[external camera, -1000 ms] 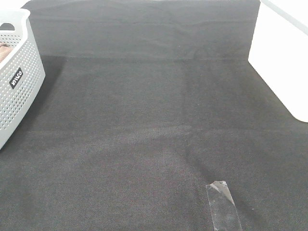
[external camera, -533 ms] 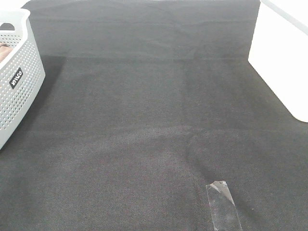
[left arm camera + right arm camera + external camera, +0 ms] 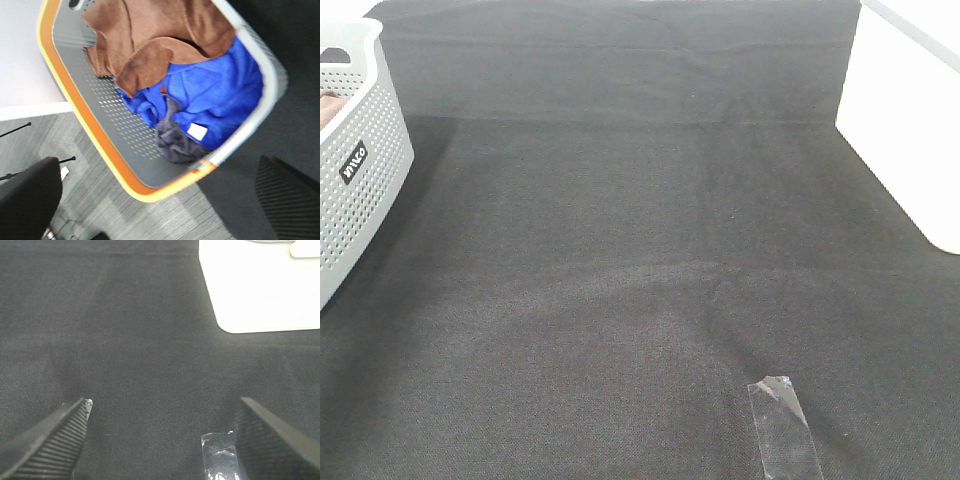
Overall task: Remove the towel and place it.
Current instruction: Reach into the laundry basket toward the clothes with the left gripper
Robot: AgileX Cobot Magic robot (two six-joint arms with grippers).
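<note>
1. Presently the towel (image 3: 150,40), brown terry, lies bunched at one end of the basket (image 3: 120,145). Its lower fold overlaps a blue cloth (image 3: 220,95), and a grey cloth (image 3: 175,142) lies beyond that. The exterior high view shows only a brown sliver inside the basket, at the desk's left edge.
2. Left tool (image 3: 157,165): jaws wide, holding nothing, looking down into the basket.
3. Right tool (image 3: 164,407): jaws wide, empty, well above the bare desk (image 3: 150,315), near a strip of clear tape (image 3: 217,460).
4. Handling, as judged: soft, limp and light, grippy rather than slick, not fragile. It will likely sag and trail when lifted and may drag the blue cloth with it.
5. Grasp point, as judged: the stitched corner fold resting on the blue cloth, or a raised ridge of the bunch. Pinch brown layers only.
6. Writing: a black label (image 3: 354,163) on the basket's outer wall bears white letters, too small to read with certainty. A white tag (image 3: 197,131) sits where the blue and grey cloths meet, with no legible text. No tag shows on the towel.
</note>
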